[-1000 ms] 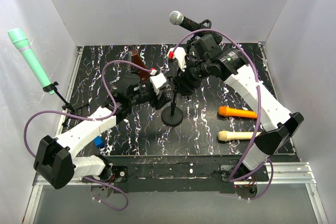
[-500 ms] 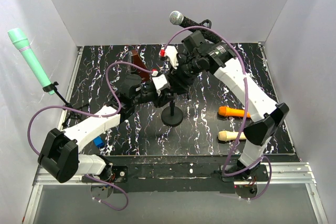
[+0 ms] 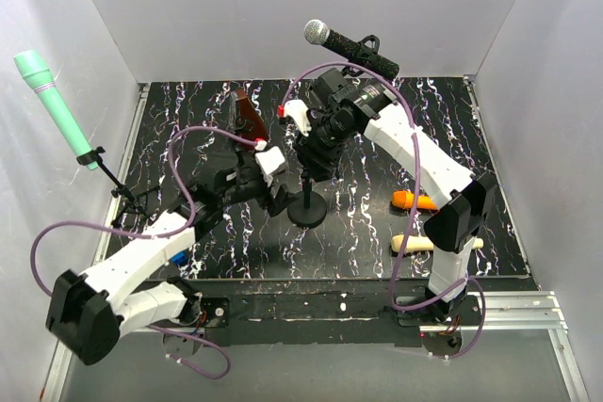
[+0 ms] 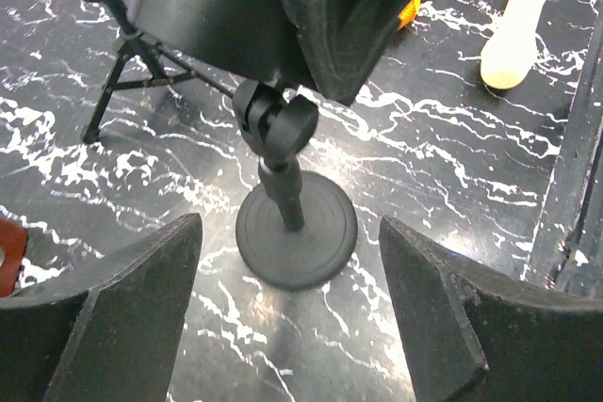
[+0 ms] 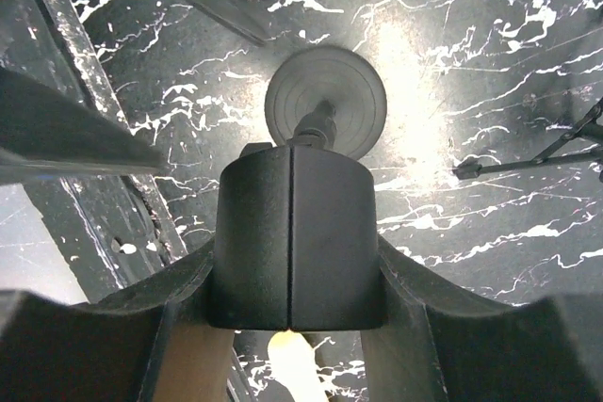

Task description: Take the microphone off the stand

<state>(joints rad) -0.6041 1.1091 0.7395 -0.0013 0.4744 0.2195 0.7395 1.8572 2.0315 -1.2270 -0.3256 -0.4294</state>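
The stand is clamped by the right gripper (image 5: 294, 275) at its top (image 4: 279, 135), midway between the tabletop's (image 3: 367, 237) side edges. The left gripper (image 4: 289, 228) is spread beside the stand's top, likely for bracing.

Left arm (image 3: 141, 259) and right arm (image 3: 415, 143) wore white shells over black joints, purple cable (image 3: 203, 129) ran behind left gripper (image 4: 287, 242) and right gripper (image 5: 292, 261), fingers (image 4: 122, 327) were broad, dark grey.

The table (image 3: 367, 228) is black, veined white. The microphone (image 5: 297, 233) is black (others: teal microphone (image 3: 52, 101), orange microphone (image 3: 411, 200), cream microphone (image 3: 412, 244)).
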